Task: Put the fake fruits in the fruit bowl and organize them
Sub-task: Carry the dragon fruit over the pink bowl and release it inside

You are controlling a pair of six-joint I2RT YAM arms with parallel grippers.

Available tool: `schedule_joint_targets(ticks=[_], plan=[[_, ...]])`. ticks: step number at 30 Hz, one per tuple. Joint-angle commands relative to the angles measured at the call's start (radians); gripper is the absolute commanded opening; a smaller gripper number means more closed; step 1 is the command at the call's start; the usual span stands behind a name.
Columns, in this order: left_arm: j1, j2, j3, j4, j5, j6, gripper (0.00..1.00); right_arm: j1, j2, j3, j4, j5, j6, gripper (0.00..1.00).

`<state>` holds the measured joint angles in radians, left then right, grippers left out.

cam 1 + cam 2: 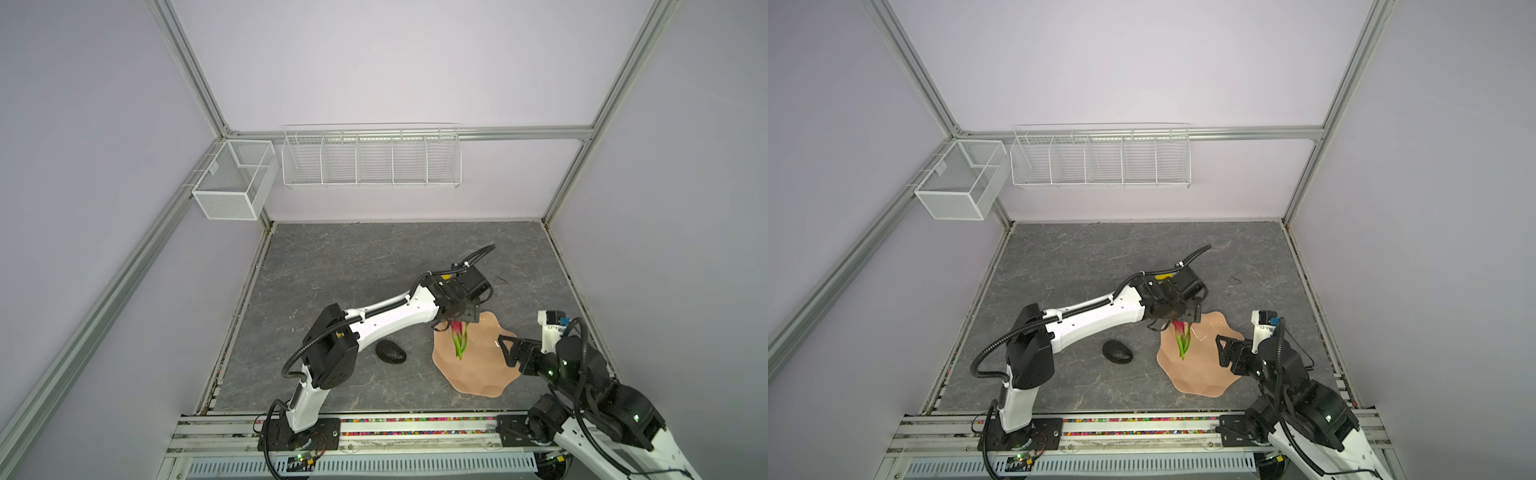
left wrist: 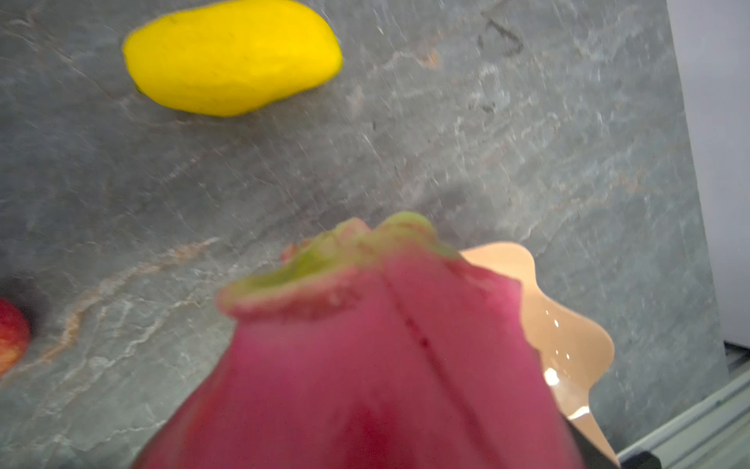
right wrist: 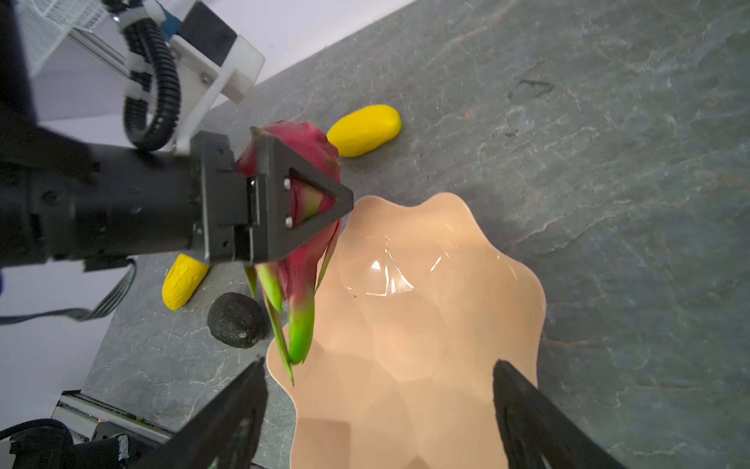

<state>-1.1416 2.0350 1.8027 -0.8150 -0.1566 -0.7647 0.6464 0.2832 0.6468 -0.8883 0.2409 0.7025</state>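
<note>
My left gripper (image 1: 457, 318) is shut on the magenta dragon fruit (image 1: 459, 338), which hangs green tips down over the far-left rim of the peach-pink fruit bowl (image 1: 478, 374). In the right wrist view a black finger (image 3: 308, 203) presses the dragon fruit (image 3: 302, 260) above the bowl (image 3: 426, 325). My right gripper (image 1: 503, 352) hovers open over the bowl's right side with nothing in it. The avocado (image 1: 390, 352) lies on the table left of the bowl. Two yellow fruits (image 3: 363, 130) (image 3: 182, 280) lie beyond it. A red fruit (image 2: 10, 335) shows at the edge of the left wrist view.
White wire baskets (image 1: 372, 158) (image 1: 232, 183) hang on the back wall, well above the grey stone tabletop (image 1: 353, 257). The left arm (image 1: 386, 316) stretches across the middle of the table. Metal rails (image 1: 415, 428) run along the front edge.
</note>
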Motion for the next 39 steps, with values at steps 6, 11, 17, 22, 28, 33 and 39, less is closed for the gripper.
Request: schedule_joint_targets(ticks=[6,11,17,22,28,33,39], plan=[[-0.048,0.053,0.018,-0.028,0.096,0.059,0.7,0.013,-0.019,-0.012,-0.061,-0.018,0.08,0.88],[-0.057,0.097,0.026,0.007,0.088,0.066,0.79,0.012,-0.016,-0.01,-0.062,-0.019,0.074,0.88],[-0.06,0.112,0.049,0.019,0.069,0.082,0.96,0.013,-0.016,-0.01,-0.061,-0.012,0.064,0.88],[-0.064,0.118,0.053,0.011,0.078,0.099,0.99,0.013,-0.002,-0.018,-0.051,-0.01,0.063,0.88],[-0.063,0.073,0.046,0.016,0.053,0.108,0.99,0.012,0.01,-0.021,-0.045,-0.003,0.06,0.88],[-0.06,-0.037,0.001,0.043,0.031,0.153,0.99,0.013,0.024,-0.025,-0.03,0.0,0.049,0.88],[-0.02,-0.227,-0.11,-0.041,-0.232,0.157,0.99,0.013,0.098,-0.016,0.089,-0.067,-0.034,0.88]])
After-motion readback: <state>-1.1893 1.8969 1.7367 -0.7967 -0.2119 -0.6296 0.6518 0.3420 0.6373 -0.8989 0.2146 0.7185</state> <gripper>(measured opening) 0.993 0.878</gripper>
